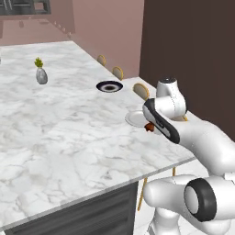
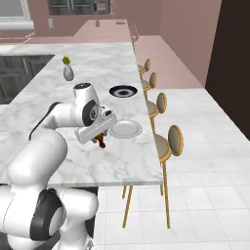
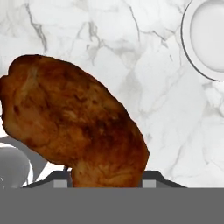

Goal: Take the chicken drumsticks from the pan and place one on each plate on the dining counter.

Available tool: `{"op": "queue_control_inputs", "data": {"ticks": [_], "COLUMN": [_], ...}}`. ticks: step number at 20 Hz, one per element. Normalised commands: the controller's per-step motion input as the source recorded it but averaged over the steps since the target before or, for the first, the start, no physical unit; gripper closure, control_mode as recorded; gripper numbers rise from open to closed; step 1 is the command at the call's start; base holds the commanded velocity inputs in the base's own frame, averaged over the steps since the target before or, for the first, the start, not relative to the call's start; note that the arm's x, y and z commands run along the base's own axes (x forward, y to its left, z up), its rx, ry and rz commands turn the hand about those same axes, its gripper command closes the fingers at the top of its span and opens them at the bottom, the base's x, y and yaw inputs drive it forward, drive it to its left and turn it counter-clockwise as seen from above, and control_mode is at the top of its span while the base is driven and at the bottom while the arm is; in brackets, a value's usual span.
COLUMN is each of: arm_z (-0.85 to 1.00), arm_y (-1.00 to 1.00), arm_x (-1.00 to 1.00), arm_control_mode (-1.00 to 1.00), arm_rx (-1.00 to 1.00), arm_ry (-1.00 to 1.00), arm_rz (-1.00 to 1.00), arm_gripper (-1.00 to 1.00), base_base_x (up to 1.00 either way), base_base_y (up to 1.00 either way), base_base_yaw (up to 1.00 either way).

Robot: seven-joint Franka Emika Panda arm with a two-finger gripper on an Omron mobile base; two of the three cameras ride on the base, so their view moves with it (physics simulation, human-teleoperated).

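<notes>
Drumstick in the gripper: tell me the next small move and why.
Probably carry the drumstick sideways until it is over the pale plate. The gripper holds it above bare marble of the dining counter beside that plate, which is empty.

- The dining counter [image 1: 69,133], white marble with grey veins, spreads across the left and centre of the frame.
- A dark plate [image 1: 109,86] with a black rim lies right of centre near the counter's far edge.
- A pale plate [image 1: 136,118] sits lower right of it, partly behind the gripper [image 1: 149,127].
- The gripper hangs just beside the pale plate, apparently closed around a reddish-brown drumstick [image 1: 148,127]; little of it shows.
- A small grey vase [image 1: 41,75] with a yellow-green sprig stands upper left.
- Yellow-rimmed stools [image 1: 118,72] line the counter's far side.
</notes>
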Motion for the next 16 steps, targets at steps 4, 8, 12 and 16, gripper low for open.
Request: {"op": "queue_control_inputs", "data": {"ticks": [4, 8, 12, 16], "arm_z": [0.00, 0.04, 0.00, -0.05], "arm_y": [-0.32, -0.28, -0.17, 0.09], "arm_x": [0.83, 0.69, 0.80, 0.71], "arm_control_mode": [-1.00, -1.00, -1.00, -1.00], "arm_rx": [0.11, 0.08, 0.02, 0.00], "arm_ry": [0.03, 0.00, 0.00, 0.02], "arm_rz": [0.04, 0.13, 0.10, 0.08], "arm_gripper": [1.00, 1.00, 1.00, 1.00], "base_base_x": [0.00, 0.00, 0.00, 0.00], "base_base_y": [0.00, 0.00, 0.00, 0.00], "base_base_yaw": [0.00, 0.00, 0.00, 0.00]}}
